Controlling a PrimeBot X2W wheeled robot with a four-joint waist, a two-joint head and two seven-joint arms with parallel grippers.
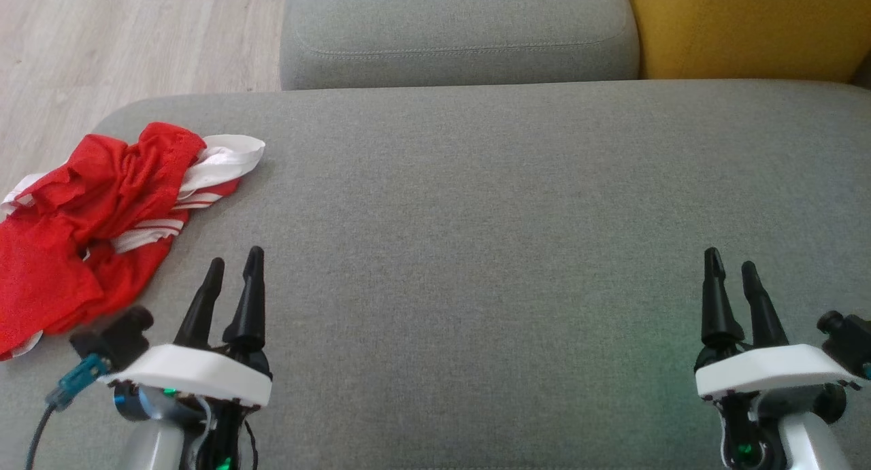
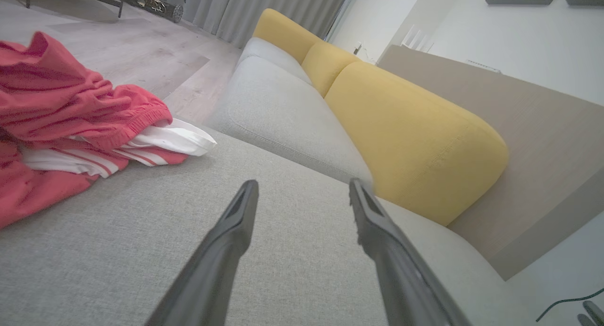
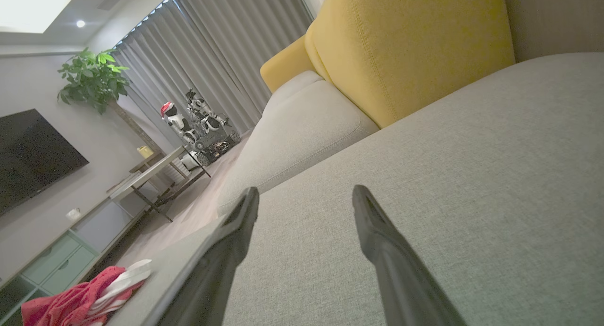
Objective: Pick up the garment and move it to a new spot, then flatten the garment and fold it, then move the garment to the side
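1. One garment (image 1: 81, 232), red mesh with white striped trim, lies crumpled at the left end of the grey seat cushion (image 1: 476, 218). Part of it runs past the left edge of the head view. None of it is lifted.
2. The left gripper (image 1: 236, 256) hovers just right of the heap on the near side. Its fingers are parted and empty, clear of the cloth.
3. The right gripper (image 1: 729, 258) sits well apart at the right end, jaws likewise spread, holding nothing.
4. Step in hand, as judged: the first pickup. The left arm is nearest. It should swing left and come down on a raised fold, not on a flat single layer. The bunched red ridge beside the white band looks like the best bite.
5. Pinch deep to catch several layers. Loose mesh may slip or trail, so lift well clear before carrying it to the open middle of the cushion.
6. Risk: the heap lies at the cushion's left edge, with wood floor (image 1: 102, 41) beyond. A shove instead of a pinch could push it off.
7. Farther out: a second grey cushion (image 1: 456, 35) and a yellow backrest (image 1: 735, 28).
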